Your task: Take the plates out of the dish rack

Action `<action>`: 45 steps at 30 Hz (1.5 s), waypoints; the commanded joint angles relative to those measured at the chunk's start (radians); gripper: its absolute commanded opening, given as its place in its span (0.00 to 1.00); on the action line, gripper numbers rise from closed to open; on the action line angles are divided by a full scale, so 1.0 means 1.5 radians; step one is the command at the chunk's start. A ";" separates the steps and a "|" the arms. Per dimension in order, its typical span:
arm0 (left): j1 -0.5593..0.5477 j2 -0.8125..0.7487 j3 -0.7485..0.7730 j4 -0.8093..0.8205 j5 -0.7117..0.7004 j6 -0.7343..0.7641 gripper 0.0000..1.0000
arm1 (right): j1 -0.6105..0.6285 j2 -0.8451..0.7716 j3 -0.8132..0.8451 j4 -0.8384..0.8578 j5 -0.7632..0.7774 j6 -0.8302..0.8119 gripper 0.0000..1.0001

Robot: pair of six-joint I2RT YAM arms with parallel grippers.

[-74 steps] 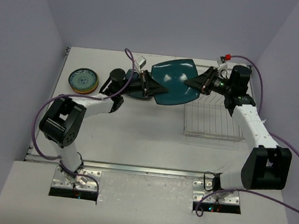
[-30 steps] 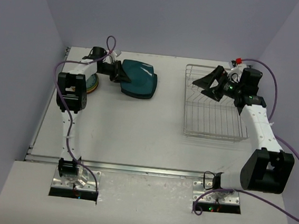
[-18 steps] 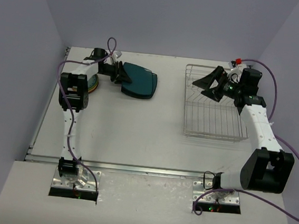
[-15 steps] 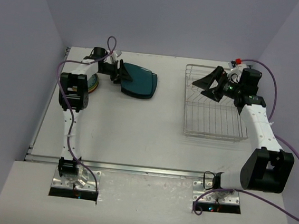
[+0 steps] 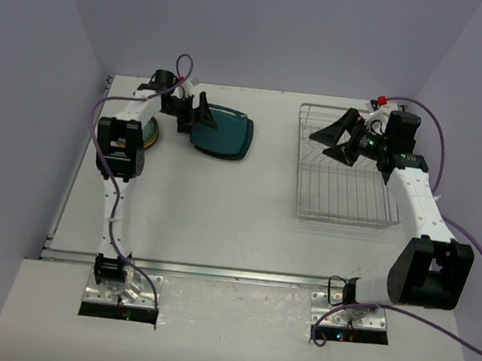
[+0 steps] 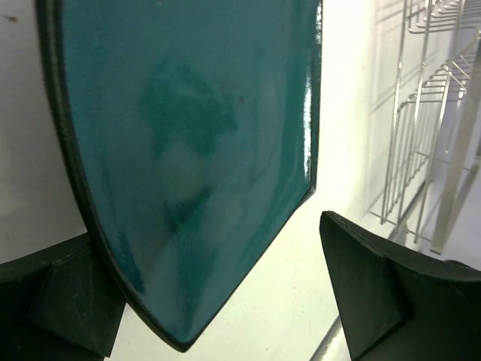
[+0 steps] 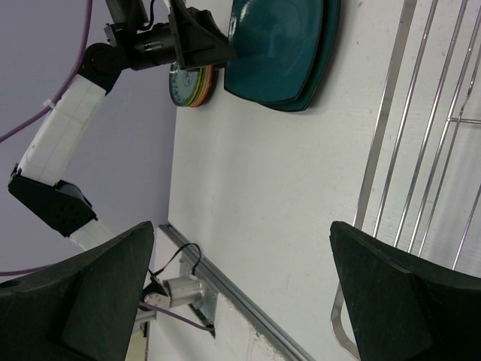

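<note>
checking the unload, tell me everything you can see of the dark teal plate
The dark-teal plate is a rounded square with a glossy, glazed-looking face and a darker rim. It lies face up on the table, beside the stack of small plates. The open left end effector straddles its left edge; contact is unclear.

Table (image 5: 221,213) — rack (image 5: 342,190), plates (image 5: 224,134), perhaps stacked
</note>
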 commanded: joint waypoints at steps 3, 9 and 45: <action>-0.012 -0.048 0.009 -0.011 -0.142 0.061 1.00 | -0.003 0.002 0.025 0.005 -0.009 -0.018 0.99; -0.050 -0.070 -0.017 -0.004 -0.209 0.078 1.00 | -0.003 0.002 0.033 -0.008 -0.006 -0.028 0.99; -0.114 -0.720 -0.490 0.263 -0.461 0.158 1.00 | -0.003 -0.188 -0.084 -0.031 0.387 -0.434 0.99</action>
